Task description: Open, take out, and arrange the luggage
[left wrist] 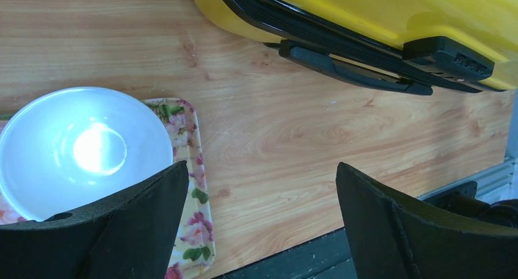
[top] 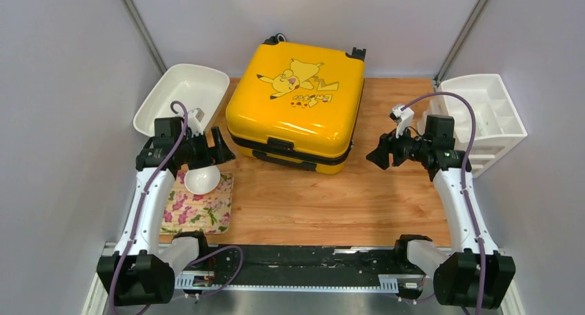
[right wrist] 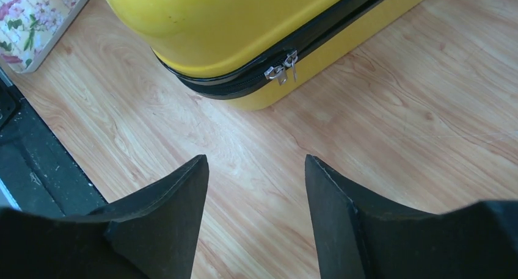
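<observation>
When read from the left: white tub (top: 181, 94) tilted against the wall at the far-left corner of the counter (top: 310, 205). Just nearer, left gripper (top: 224, 148) hanging above a white bowl (top: 202, 180), jaws spread wide, nothing between them. Bowl upright on the far end of a floral tray (top: 200, 210), near-left on the counter. From the left wrist, bare wood and the tray's edge in the gap between the two black fingers (left wrist: 140, 218), well short of the yellow shell.

Next, the luggage (top: 296, 101): flat on the far middle of the counter, closed, cartoon print facing up, wheels (top: 357, 53) toward the back wall. Black handle (left wrist: 354, 71) and lock (left wrist: 449, 56) along its near side, facing the arms. Zipper pulls (right wrist: 282, 68) side by side on the black trim at the near-right corner, zip shut as far as visible.

Further right, right gripper (top: 378, 156) level with that corner, near it but apart, jaws part open and empty. At the far-right edge, white compartmented organiser (top: 483, 112), just beyond the right wrist.
</observation>
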Tool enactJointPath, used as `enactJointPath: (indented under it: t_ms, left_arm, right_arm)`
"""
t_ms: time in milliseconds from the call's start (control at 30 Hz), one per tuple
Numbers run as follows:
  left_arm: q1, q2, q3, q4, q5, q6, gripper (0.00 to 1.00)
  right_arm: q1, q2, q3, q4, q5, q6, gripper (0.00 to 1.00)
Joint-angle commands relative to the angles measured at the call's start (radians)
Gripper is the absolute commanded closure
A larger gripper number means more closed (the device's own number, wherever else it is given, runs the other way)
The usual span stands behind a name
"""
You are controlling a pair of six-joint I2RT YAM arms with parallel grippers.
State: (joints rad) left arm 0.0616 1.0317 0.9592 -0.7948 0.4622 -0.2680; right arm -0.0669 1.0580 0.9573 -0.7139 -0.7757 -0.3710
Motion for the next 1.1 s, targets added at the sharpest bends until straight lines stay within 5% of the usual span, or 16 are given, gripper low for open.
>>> enactJointPath:
  t_ms: [0,200,400,1067]
  left_arm:
    - [0.004,-0.006,0.004,0.046,0.015,-0.002,0.02]
    - [0.01,0.054,0.065,0.088,0.081,0.064,0.02]
    - [0.076,0.111,0.055,0.291,0.321,-0.088,0.02]
    - [0.078,0.125,-0.028,0.491,0.309,-0.172,0.01]
  right_arm:
    - [0.001,-0.032,-0.075,0.186,-0.036,-0.022,0.36]
    - [0.013,0.016,-0.106,0.254,-0.06,-0.101,0.35]
    - [0.019,0.053,-0.178,0.321,-0.091,-0.29,0.39]
    - [0.14,0.108,-0.413,0.875,-0.172,-0.428,0.66]
